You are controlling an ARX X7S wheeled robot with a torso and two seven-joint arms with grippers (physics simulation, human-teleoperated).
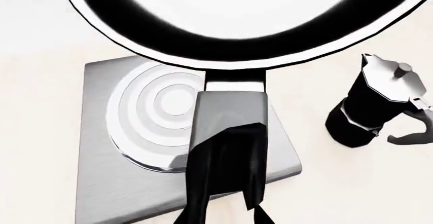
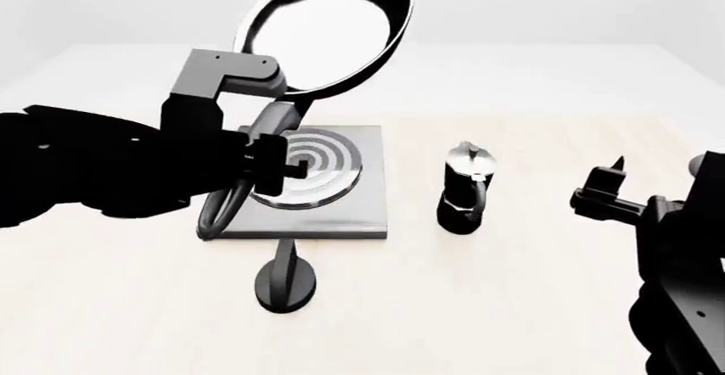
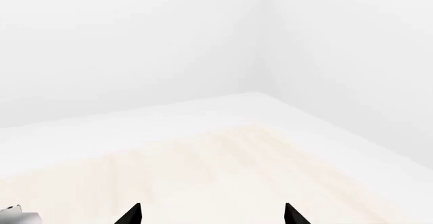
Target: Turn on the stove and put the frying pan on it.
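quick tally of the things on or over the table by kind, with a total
frying pan: 1, held up by the left gripper
stove plate: 1
knob: 1
moka pot: 1
total: 4

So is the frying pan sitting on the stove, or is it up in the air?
Up in the air. The left gripper holds the frying pan by its handle, lifted and tilted above the stove, not resting on the burner.
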